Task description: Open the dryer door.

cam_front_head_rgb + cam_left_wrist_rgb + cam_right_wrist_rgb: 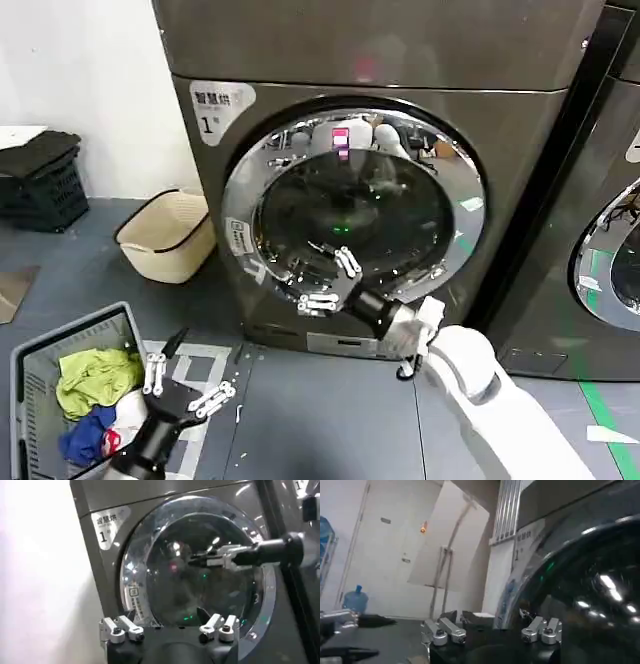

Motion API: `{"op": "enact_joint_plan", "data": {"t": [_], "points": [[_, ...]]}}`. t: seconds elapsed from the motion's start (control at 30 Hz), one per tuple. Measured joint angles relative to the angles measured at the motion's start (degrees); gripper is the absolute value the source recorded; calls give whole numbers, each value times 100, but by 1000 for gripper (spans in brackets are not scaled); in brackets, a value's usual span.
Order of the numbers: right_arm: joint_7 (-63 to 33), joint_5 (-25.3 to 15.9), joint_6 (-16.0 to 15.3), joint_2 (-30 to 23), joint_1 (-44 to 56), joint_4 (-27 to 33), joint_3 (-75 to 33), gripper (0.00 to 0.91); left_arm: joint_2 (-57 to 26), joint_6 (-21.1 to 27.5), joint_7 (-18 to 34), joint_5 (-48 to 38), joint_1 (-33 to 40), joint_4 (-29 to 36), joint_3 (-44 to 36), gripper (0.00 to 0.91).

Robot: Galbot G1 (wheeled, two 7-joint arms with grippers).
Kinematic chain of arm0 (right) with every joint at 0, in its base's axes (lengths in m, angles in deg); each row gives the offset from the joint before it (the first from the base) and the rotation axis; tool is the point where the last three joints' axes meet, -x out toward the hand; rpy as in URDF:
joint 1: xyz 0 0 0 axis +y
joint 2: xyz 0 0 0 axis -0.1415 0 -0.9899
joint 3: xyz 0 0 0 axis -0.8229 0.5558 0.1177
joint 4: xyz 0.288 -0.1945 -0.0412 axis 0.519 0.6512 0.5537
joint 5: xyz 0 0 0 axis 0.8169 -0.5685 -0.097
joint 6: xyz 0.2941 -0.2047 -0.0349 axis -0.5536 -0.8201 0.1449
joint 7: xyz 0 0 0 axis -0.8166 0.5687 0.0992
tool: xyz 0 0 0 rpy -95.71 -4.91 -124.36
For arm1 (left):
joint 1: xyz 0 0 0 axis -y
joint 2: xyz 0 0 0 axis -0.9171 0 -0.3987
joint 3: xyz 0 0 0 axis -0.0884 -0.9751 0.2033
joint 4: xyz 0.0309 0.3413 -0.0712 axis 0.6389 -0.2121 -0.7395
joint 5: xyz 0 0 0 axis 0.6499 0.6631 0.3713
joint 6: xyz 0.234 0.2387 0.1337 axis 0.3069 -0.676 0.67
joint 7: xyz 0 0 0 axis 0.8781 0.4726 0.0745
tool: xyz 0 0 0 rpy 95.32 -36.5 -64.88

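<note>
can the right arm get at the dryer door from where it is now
Probably yes. The right gripper is open and already up against the lower left of the dryer door, with nothing between them. The left gripper is held level at about door height, out of the way.

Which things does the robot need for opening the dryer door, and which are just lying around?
Needed:
dryer door, shut
right gripper, open, at the door's lower chrome ring

Lying around:
left gripper, open, held level at about door height and idle
beige basket
grey bin of clothes
neighbouring machine
</note>
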Motion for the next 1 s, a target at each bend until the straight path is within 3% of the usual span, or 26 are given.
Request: {"op": "enact_joint_plan", "data": {"t": [1.0], "points": [[-102, -354, 131, -933, -1219, 1524, 747, 907, 107, -47, 3, 68, -82, 81, 9, 907]]}}
